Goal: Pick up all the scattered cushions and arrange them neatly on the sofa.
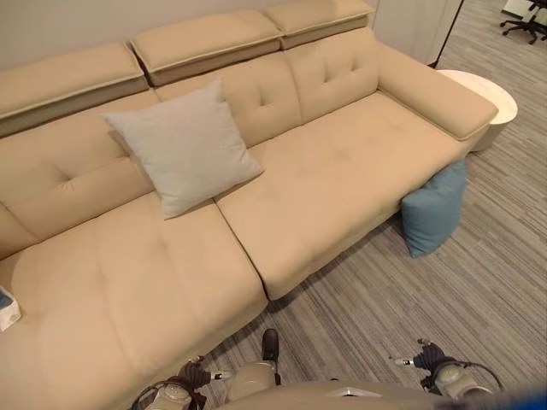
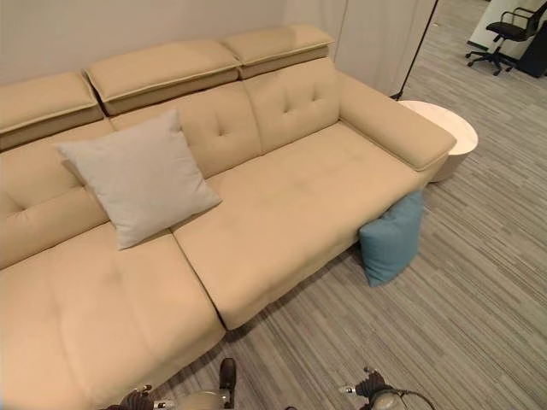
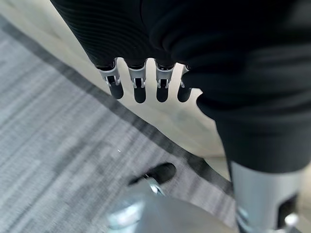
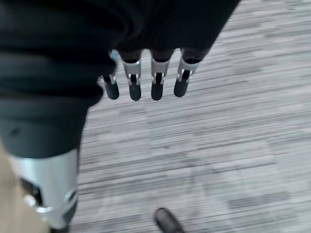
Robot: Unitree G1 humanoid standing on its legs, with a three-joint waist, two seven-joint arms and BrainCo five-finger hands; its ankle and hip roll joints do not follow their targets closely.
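Grey cushion [image 1: 184,145] on sofa [image 1: 342,171]; blue cushion [image 1: 436,209] left on floor; our hands [image 3: 141,82] [image 4: 146,80] hang empty, fingers straight.

A pale grey square cushion [image 1: 184,145] leans on one edge against the backrest of the beige sofa [image 1: 342,179], near the seat's middle seam. A teal cushion [image 1: 434,207] stands on the floor, propped against the sofa's right front corner below the armrest.
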